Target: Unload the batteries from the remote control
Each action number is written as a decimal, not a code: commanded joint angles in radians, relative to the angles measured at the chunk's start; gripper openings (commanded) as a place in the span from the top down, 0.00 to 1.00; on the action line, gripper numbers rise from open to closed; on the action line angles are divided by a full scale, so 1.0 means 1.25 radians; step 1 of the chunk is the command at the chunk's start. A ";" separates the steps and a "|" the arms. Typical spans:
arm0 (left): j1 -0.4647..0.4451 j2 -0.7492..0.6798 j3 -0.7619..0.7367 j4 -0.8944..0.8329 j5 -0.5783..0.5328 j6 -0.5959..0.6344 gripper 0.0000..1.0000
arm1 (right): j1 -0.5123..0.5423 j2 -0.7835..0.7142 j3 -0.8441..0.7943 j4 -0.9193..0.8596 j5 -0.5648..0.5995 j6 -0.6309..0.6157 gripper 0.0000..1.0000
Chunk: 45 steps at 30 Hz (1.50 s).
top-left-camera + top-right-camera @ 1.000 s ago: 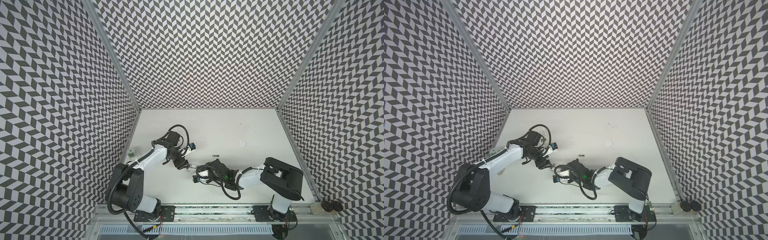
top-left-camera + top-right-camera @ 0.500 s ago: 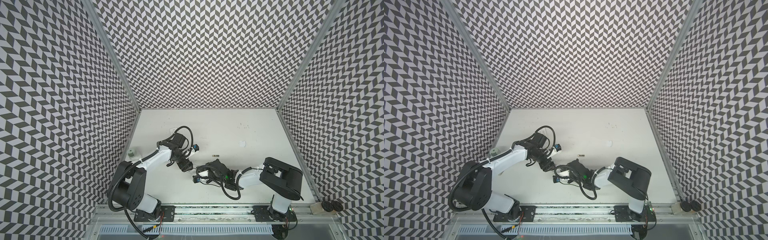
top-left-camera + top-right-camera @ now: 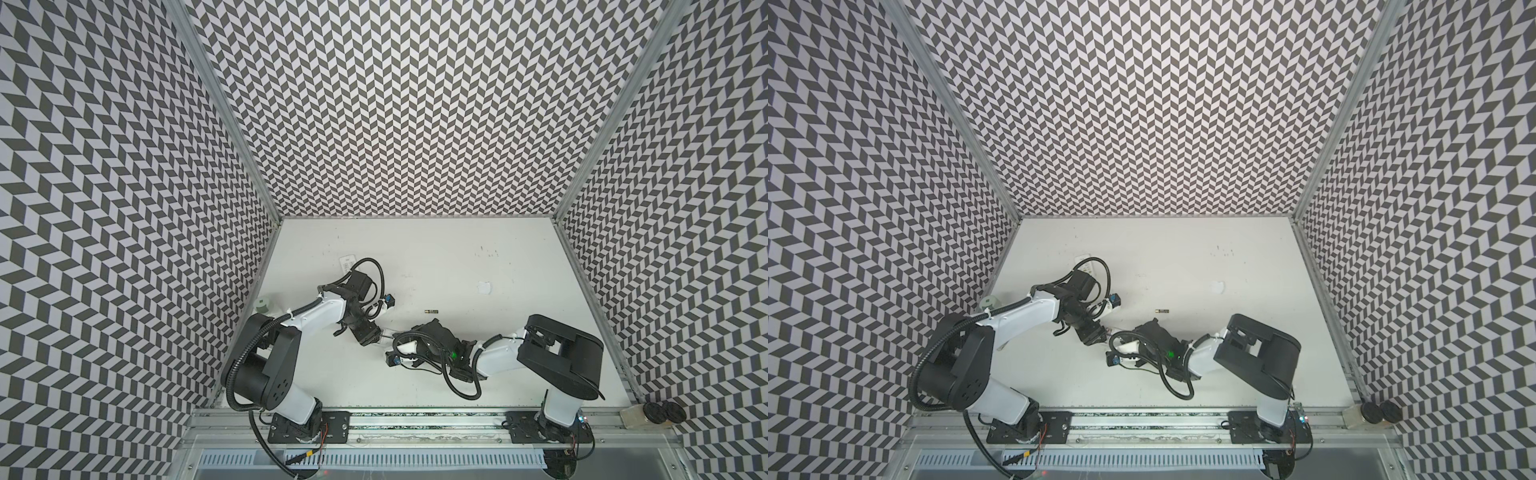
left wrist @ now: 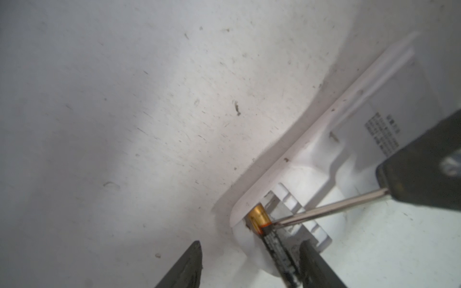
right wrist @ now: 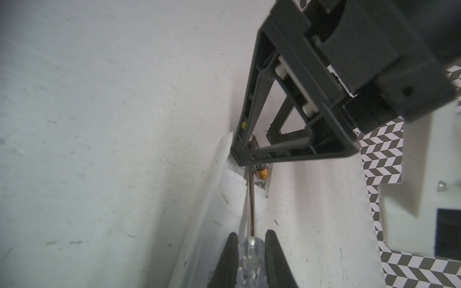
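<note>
while your right gripper [image 5: 252, 235] pinches the screwdriver [image 5: 251, 256] by its clear handle, tip at the gold end of the battery [image 4: 260, 219] in the remote [image 4: 374, 104], lever gently and close the spread left gripper [image 4: 250, 244] squarely across it. its long axis runs across the remote, gold end toward the screwdriver; a loose battery [image 3: 431, 322] lies on the bench [image 3: 457, 257].
</note>
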 commanded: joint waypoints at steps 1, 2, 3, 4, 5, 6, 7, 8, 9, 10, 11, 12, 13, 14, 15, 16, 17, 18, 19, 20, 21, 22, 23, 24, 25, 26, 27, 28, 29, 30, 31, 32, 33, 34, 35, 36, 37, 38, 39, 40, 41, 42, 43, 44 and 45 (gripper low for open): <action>-0.005 0.006 -0.002 0.007 -0.012 0.001 0.44 | -0.002 0.000 -0.013 0.022 0.001 0.004 1.00; -0.005 0.005 -0.003 0.010 -0.015 0.000 0.46 | -0.004 0.001 -0.015 0.026 0.001 0.001 1.00; -0.005 0.005 -0.005 0.012 -0.016 -0.001 0.48 | -0.003 0.005 -0.016 0.024 0.002 -0.002 1.00; -0.006 0.005 -0.005 0.014 -0.016 -0.001 0.52 | -0.004 0.006 -0.013 0.019 0.001 -0.003 1.00; -0.006 0.005 -0.003 0.012 -0.016 -0.002 0.55 | -0.004 0.005 -0.009 0.012 0.001 -0.003 1.00; -0.006 0.005 -0.002 0.009 -0.016 -0.002 0.57 | -0.003 0.001 -0.009 0.009 0.001 -0.002 1.00; -0.006 0.006 0.002 0.008 -0.016 -0.001 0.59 | -0.003 -0.003 -0.012 0.012 0.003 0.000 1.00; -0.006 0.005 0.006 0.006 -0.015 -0.001 0.64 | -0.003 -0.007 -0.017 0.020 0.004 0.004 1.00; -0.005 0.005 0.006 0.007 -0.011 -0.001 0.68 | -0.003 -0.007 -0.021 0.026 0.007 0.002 1.00; -0.006 0.005 0.005 0.008 -0.006 -0.001 0.70 | -0.004 -0.005 -0.020 0.025 0.007 -0.003 1.00; -0.005 0.007 0.003 0.009 0.003 -0.001 0.71 | -0.003 -0.001 -0.017 0.018 0.008 -0.006 1.00; -0.006 0.007 0.002 0.010 0.011 -0.001 0.71 | -0.003 0.001 -0.011 0.010 0.007 -0.008 1.00; -0.006 0.010 0.001 0.011 0.015 0.000 0.74 | -0.004 -0.002 -0.009 0.002 0.007 -0.008 1.00; -0.006 0.013 0.001 0.011 0.017 0.001 0.77 | -0.003 -0.007 -0.009 0.004 0.009 -0.005 1.00; -0.005 0.016 0.001 0.012 0.017 0.002 0.79 | -0.004 -0.011 -0.014 0.012 0.009 -0.002 1.00; -0.007 0.017 0.001 0.013 0.015 0.004 0.82 | -0.004 -0.012 -0.016 0.019 0.011 -0.002 1.00; -0.007 0.017 0.001 0.014 0.015 0.004 0.86 | -0.004 -0.009 -0.018 0.021 0.011 -0.005 1.00; -0.007 0.017 0.003 0.013 0.015 0.004 0.87 | -0.003 -0.006 -0.016 0.016 0.011 -0.008 1.00; -0.007 0.016 0.006 0.009 0.015 0.004 0.89 | -0.003 -0.003 -0.012 0.007 0.009 -0.008 1.00; -0.006 0.014 0.010 0.005 0.012 0.003 0.91 | -0.003 -0.006 -0.009 -0.002 0.007 -0.007 1.00; -0.006 0.012 0.014 0.000 0.010 0.004 0.92 | -0.002 -0.011 -0.010 -0.002 0.010 -0.005 1.00; -0.007 0.009 0.019 -0.003 0.006 0.004 0.94 | -0.002 -0.019 -0.016 0.007 0.012 0.002 1.00; -0.006 0.006 0.022 -0.004 0.003 0.004 0.96 | -0.003 -0.025 -0.022 0.020 0.013 0.007 1.00; -0.006 0.002 0.023 -0.002 0.003 0.004 0.96 | -0.004 -0.027 -0.024 0.025 0.012 0.007 1.00; -0.006 -0.002 0.024 -0.003 0.005 0.004 0.97 | -0.005 -0.028 -0.022 0.022 0.011 0.006 1.00; -0.006 -0.005 0.028 -0.006 0.005 0.004 0.97 | -0.004 -0.030 -0.016 0.011 0.009 0.004 1.00; -0.006 -0.010 0.033 -0.011 0.004 0.004 0.98 | -0.004 -0.033 -0.011 -0.001 0.007 0.004 1.00; -0.004 -0.016 0.041 -0.017 0.001 0.005 0.98 | -0.004 -0.044 -0.009 -0.010 0.007 0.007 1.00; -0.002 -0.025 0.050 -0.024 -0.006 0.006 0.98 | -0.004 -0.059 -0.012 -0.010 0.012 0.015 1.00; -0.002 -0.033 0.058 -0.030 -0.014 0.009 0.99 | -0.005 -0.073 -0.018 -0.004 0.017 0.022 1.00; -0.003 -0.038 0.071 -0.039 -0.022 0.013 1.00 | -0.009 -0.088 -0.025 -0.001 0.017 0.029 1.00; -0.002 -0.041 0.084 -0.053 -0.027 0.015 1.00 | -0.011 -0.104 -0.031 -0.004 0.016 0.036 1.00; -0.001 -0.044 0.097 -0.064 -0.031 0.018 1.00 | -0.014 -0.118 -0.034 -0.008 0.015 0.043 1.00; -0.001 -0.051 0.112 -0.069 -0.033 0.018 1.00 | -0.018 -0.138 -0.037 -0.017 0.019 0.053 1.00; 0.002 -0.056 0.125 -0.068 -0.023 0.024 1.00 | -0.023 -0.157 -0.039 -0.026 0.027 0.063 1.00; 0.002 -0.061 0.137 -0.066 -0.011 0.035 1.00 | -0.026 -0.177 -0.043 -0.029 0.043 0.081 1.00; 0.000 -0.065 0.151 -0.056 0.006 0.046 1.00 | -0.033 -0.199 -0.045 -0.034 0.062 0.120 1.00; -0.006 -0.065 0.162 -0.040 0.016 0.058 1.00 | -0.041 -0.219 -0.046 -0.049 0.077 0.152 1.00; -0.013 -0.066 0.170 -0.027 0.026 0.069 1.00 | -0.050 -0.239 -0.049 -0.061 0.087 0.178 1.00; -0.019 -0.061 0.179 -0.010 0.042 0.080 1.00 | -0.060 -0.261 -0.056 -0.067 0.101 0.203 1.00; -0.021 -0.052 0.189 0.007 0.062 0.085 1.00 | -0.068 -0.282 -0.062 -0.071 0.117 0.223 1.00; -0.026 -0.041 0.202 0.020 0.074 0.087 1.00 | -0.076 -0.301 -0.064 -0.083 0.130 0.238 1.00; -0.034 -0.025 0.220 0.034 0.079 0.085 1.00 | -0.084 -0.324 -0.063 -0.105 0.146 0.257 1.00; -0.042 -0.008 0.236 0.049 0.082 0.083 1.00 | -0.093 -0.347 -0.059 -0.129 0.163 0.279 1.00; -0.048 0.006 0.248 0.066 0.083 0.077 1.00 | -0.100 -0.367 -0.057 -0.146 0.177 0.300 1.00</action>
